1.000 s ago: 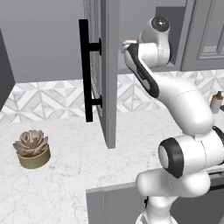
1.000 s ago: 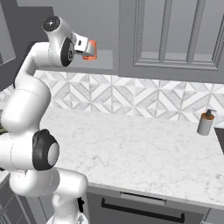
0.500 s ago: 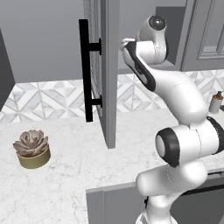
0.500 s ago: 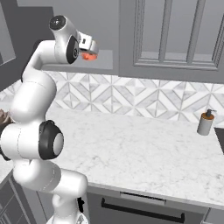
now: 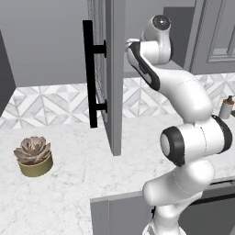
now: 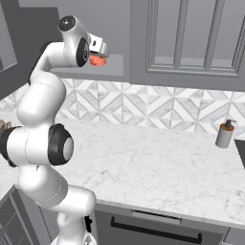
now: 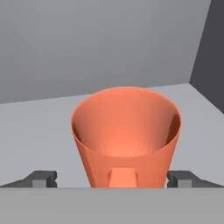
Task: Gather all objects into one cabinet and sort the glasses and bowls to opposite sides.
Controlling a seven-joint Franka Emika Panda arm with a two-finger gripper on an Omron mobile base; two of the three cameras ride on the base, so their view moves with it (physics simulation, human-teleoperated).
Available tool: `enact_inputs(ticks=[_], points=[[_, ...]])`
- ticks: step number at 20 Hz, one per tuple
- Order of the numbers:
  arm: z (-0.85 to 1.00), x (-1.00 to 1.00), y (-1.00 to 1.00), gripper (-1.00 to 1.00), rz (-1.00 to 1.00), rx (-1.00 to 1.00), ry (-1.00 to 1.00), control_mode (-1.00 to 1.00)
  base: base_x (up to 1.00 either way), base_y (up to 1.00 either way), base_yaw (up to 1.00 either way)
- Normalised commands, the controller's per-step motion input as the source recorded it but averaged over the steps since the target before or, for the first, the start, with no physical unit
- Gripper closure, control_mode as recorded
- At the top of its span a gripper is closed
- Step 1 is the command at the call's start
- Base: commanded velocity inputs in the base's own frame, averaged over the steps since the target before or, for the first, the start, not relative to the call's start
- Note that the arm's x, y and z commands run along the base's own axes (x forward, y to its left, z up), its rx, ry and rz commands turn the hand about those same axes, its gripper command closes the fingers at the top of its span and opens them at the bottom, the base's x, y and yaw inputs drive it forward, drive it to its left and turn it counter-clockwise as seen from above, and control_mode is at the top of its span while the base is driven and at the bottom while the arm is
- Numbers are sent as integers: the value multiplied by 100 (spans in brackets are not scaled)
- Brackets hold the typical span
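- On the left, a little potted plant (image 5: 33,156) sits on the white counter (image 5: 69,193). It is not part of the job
- The tall cabinet door (image 5: 112,69) with the long black handle (image 5: 88,73) stands open
- Inside, the gripper (image 7: 111,178) is up at the grey shelf (image 7: 39,127). Its fingers (image 7: 41,178) are spread wide, one on each side of the orange mug (image 7: 125,135), and I cannot tell if they touch it
- The mug looks small, light, hard and smooth, so it may slip. Best to pinch it low on its two sides
- The mug is empty. It stands upright on the shelf, near the right wall
- On the far right, a small bottle (image 6: 224,134) stands on the counter
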Motion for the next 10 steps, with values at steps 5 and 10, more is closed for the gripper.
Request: enact_inputs(ticks=[5, 10], points=[[-3, 7, 0, 100, 0, 0, 0, -100, 0, 0, 0], [0, 0, 0, 100, 0, 0, 0, -100, 0, 0, 0]])
